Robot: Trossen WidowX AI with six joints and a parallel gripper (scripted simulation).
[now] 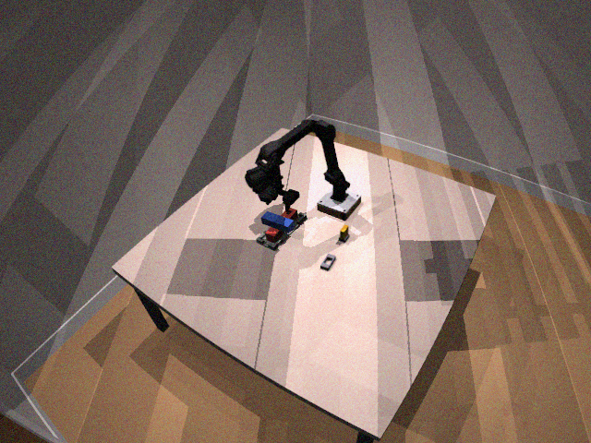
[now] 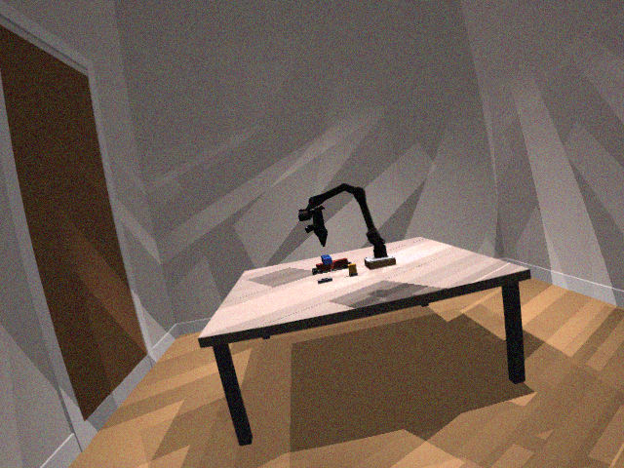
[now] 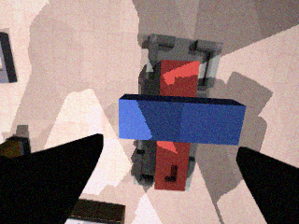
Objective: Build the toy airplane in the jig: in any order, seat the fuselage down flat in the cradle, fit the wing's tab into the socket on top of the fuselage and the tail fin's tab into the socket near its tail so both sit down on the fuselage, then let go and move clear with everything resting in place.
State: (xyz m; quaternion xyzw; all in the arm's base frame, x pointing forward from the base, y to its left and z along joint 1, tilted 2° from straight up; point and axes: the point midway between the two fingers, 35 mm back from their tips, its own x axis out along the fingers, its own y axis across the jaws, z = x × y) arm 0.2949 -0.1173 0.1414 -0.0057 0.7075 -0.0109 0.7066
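The red fuselage [image 1: 271,234] [image 2: 340,263] [image 3: 171,179] lies lengthwise in the grey cradle [image 1: 267,245] [image 3: 175,43]. The blue wing [image 1: 277,221] [image 2: 326,259] [image 3: 182,121] lies across its top; its tab and the socket under it are hidden. The small tail socket is bare in the wrist view. The yellow tail fin [image 1: 343,231] [image 2: 352,269] [image 3: 11,148] stands upright in a small dark holder between the cradle and the arm's base side. My gripper [image 1: 279,206] [image 2: 324,245] [image 3: 170,143] is open and empty, above the fuselage and wing, its fingers wide to either side.
A small grey hollow block [image 1: 326,267] [image 2: 325,280] [image 3: 10,61] lies on the table [image 1: 333,343] [image 2: 282,302] near the fin's holder. The arm's base [image 1: 331,207] [image 2: 380,262] [image 3: 95,212] stands beyond the tail end of the cradle.
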